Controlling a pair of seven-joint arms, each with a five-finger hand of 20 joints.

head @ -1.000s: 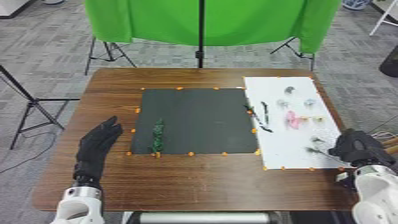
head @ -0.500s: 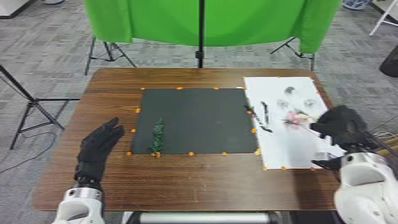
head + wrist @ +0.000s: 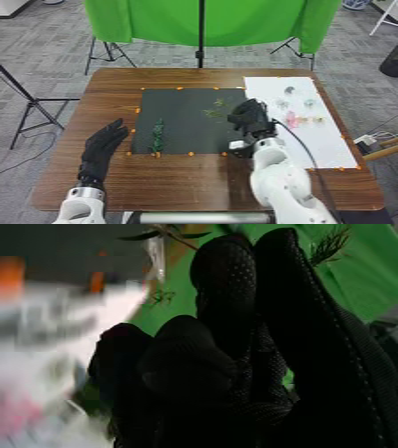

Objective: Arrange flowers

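Observation:
In the head view my right hand (image 3: 250, 119) is above the right part of the black sheet (image 3: 182, 105), shut on a thin green sprig (image 3: 216, 107) whose leafy tips stick out to the left. The right wrist view shows my right hand (image 3: 191, 364) with curled fingers and a feathery sprig tip (image 3: 330, 246) beyond them. A dark green leafy stem (image 3: 158, 136) lies on the sheet's left side. My left hand (image 3: 104, 146) stays open over the table's left side. Pink flowers (image 3: 291, 119) and yellowish ones (image 3: 311, 119) lie on the white sheet (image 3: 324, 150).
Small pale flowers (image 3: 309, 103) and a grey one (image 3: 290, 90) lie farther back on the white sheet. Orange tabs (image 3: 190, 153) line both sheets on the brown table (image 3: 178, 182). Behind the table hangs a green cloth (image 3: 204, 22) on a stand.
My right hand has moved left from the white sheet to over the black sheet, carrying the sprig that was at the white sheet's near right. The left hand has hardly moved.

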